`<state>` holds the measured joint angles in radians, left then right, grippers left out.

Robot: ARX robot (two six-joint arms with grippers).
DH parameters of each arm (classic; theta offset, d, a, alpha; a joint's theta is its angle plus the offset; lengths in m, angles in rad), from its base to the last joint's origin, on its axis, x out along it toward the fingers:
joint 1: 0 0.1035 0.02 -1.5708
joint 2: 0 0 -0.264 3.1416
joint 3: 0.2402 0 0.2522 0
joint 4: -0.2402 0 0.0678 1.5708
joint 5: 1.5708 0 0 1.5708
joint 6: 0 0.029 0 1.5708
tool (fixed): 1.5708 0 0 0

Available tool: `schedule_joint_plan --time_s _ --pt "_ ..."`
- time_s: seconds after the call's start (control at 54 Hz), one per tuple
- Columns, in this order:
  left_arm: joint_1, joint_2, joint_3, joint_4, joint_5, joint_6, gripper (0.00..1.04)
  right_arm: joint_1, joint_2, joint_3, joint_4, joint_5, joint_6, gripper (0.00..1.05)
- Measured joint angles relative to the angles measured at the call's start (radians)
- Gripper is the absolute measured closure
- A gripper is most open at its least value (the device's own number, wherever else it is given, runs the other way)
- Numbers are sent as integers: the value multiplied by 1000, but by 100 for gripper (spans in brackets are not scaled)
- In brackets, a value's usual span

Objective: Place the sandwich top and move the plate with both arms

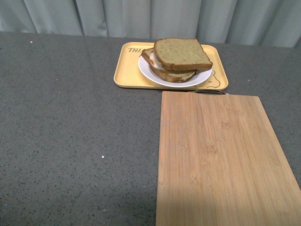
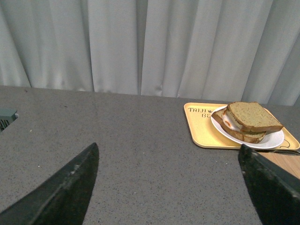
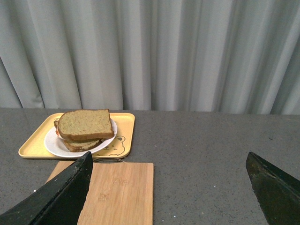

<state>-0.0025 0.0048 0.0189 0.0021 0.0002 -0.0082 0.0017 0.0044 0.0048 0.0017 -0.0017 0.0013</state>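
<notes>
Neither arm shows in the front view. Each gripper appears only in its own wrist view, as two dark fingers at the lower corners of the picture.

The left gripper [image 2: 168, 187] is spread wide, its fingers [image 2: 65, 187] far apart with only bare grey counter [image 2: 140, 154] between them. It holds nothing and touches nothing.

The right gripper [image 3: 168, 192] is likewise released and wide, its fingers [image 3: 61, 197] well apart. One finger overlaps the left edge of the bamboo cutting board [image 3: 117, 192] in the picture, but it is well above the board. It grasps nothing.

In the front view the sandwich top [image 1: 182, 53] lies at about 12 o'clock, toward the far edge of the counter [image 1: 70, 141]. It sits as the uppermost slice of the stack, tilted slightly, and skewed toward 3 o'clock relative to the lower bread slices [image 1: 171, 73]. A sliver of fried egg [image 1: 155, 61] shows beneath it on the 9 o'clock side.

The stack rests on the white plate [image 1: 155, 75], and the plate stands on the yellow tray [image 1: 127, 70], nearer the tray's 3 o'clock half. The tray bears dark lettering at its far 9 o'clock corner and a line drawing at its near 3 o'clock corner, partly hidden by the plate.

The cutting board [image 1: 221, 160] lies just at 6 o'clock of the tray, almost meeting its near edge, and runs on to the near edge of the picture. A pale grey curtain [image 1: 150, 16] hangs behind the counter.
</notes>
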Motion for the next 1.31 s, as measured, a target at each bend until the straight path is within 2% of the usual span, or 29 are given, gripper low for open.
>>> schedule_joint_plan --time_s 0.093,0.167,1.315 --pt "0 0 0 0 0 1 5 0 0 0 0 0 0 9" --pt "0 0 0 0 0 1 7 0 0 0 0 0 0 9" --pt "0 0 0 0 0 1 7 0 0 0 0 0 0 9"
